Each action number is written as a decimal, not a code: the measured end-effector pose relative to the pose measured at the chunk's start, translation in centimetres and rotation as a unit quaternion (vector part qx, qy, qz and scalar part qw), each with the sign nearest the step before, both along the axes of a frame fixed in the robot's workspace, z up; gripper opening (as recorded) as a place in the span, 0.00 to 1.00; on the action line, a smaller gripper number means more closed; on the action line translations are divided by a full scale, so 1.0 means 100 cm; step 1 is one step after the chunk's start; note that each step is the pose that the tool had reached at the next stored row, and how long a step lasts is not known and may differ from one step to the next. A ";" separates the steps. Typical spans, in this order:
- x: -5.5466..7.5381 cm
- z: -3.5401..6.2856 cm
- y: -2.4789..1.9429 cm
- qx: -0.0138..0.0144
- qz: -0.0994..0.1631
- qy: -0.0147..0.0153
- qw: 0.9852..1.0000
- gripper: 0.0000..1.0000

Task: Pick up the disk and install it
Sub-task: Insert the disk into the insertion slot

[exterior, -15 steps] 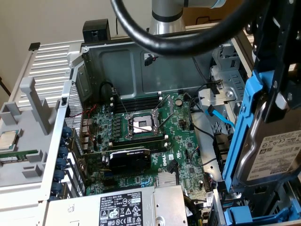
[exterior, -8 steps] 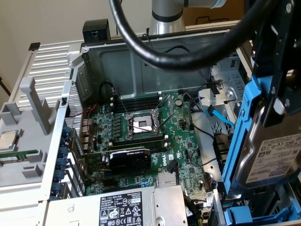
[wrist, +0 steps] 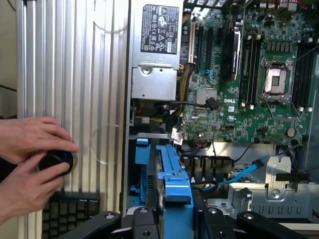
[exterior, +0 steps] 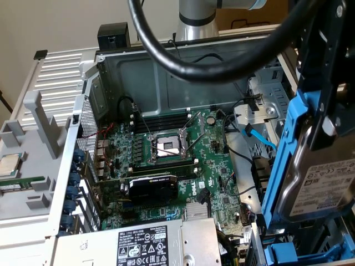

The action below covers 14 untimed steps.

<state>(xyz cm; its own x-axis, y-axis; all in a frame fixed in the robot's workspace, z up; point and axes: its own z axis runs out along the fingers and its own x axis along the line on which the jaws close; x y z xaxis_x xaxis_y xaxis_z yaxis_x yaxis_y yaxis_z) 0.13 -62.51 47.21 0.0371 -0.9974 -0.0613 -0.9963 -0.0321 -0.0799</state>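
The disk (exterior: 320,185) is a silver hard drive with a white label, clipped in a bright blue carrier frame (exterior: 285,149). It hangs on edge above the drive bay area at the exterior view's right, over the open computer case. My gripper (exterior: 331,119) is shut on the disk from above, with black fingers on either side of it. In the wrist view the blue carrier (wrist: 172,172) runs between my gripper (wrist: 177,221), its fingers (wrist: 142,219) pressed against it. Blue bay rails (exterior: 299,256) lie just below the disk.
The motherboard with its open CPU socket (exterior: 166,147) fills the case floor. A grey power-supply box (exterior: 150,244) and a blue data cable (exterior: 258,138) are close by. A thick black cable (exterior: 194,65) arcs overhead. A person's hands (wrist: 27,164) hold a black knob (wrist: 56,160) beside the case.
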 end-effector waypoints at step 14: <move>0.000 -0.0022 -0.0004 0.000 -0.011 0.000 1.000 0.36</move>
